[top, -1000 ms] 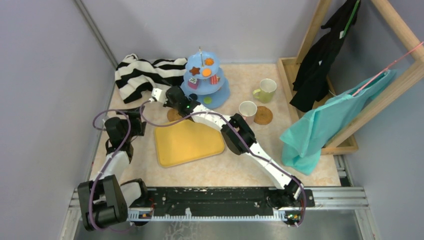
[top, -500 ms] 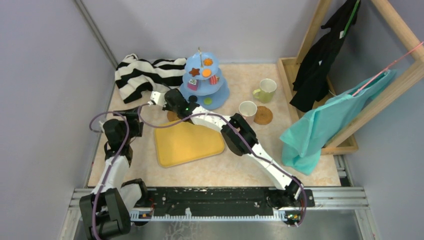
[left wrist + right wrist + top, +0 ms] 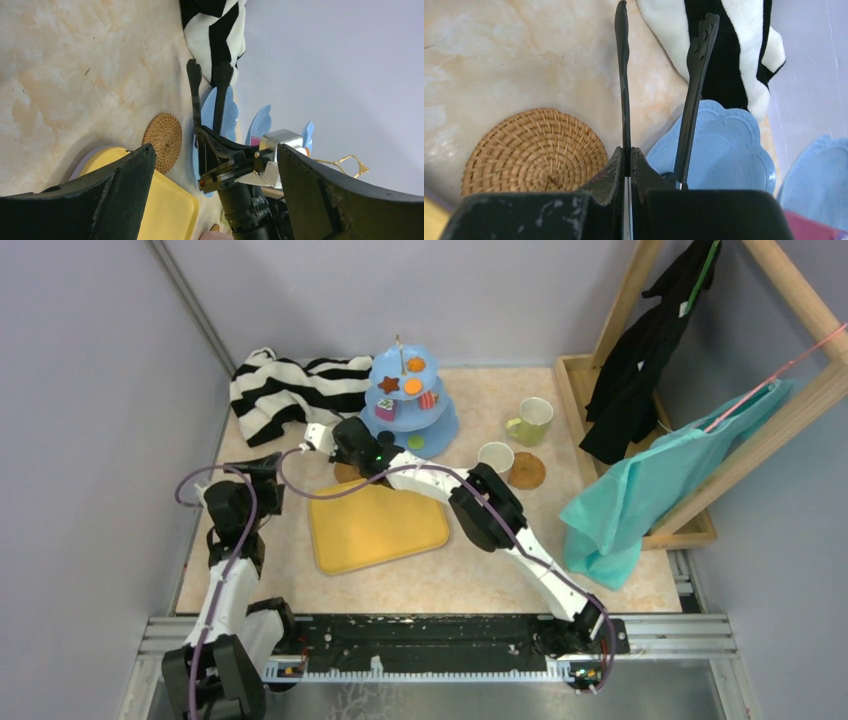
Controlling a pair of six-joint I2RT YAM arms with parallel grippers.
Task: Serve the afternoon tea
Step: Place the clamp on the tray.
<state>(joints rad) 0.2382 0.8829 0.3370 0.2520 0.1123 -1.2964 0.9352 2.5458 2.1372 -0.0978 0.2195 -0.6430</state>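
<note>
A lab test cell is shown. The desk (image 3: 400, 590) is enclosed by plain grey panels (image 3: 90, 390), with a metal rail (image 3: 670, 638) fixed at 6 o'clock.

A black-and-white striped cloth (image 3: 290, 390) lies crumpled at the far left of the beige marbled table (image 3: 480, 575), against the grey wall (image 3: 90, 390). A yellow tray (image 3: 375, 528) with rounded corners lies flat nearer the front, left of centre, with nothing on it. Black tongs (image 3: 624, 80) point toward the striped cloth, their two arms spread apart. On the right stands a wooden frame (image 3: 626, 298) – a black garment (image 3: 640, 370) hangs from it, and a teal garment (image 3: 650, 500) drapes from its slanted beam down to the table's right edge.
</note>
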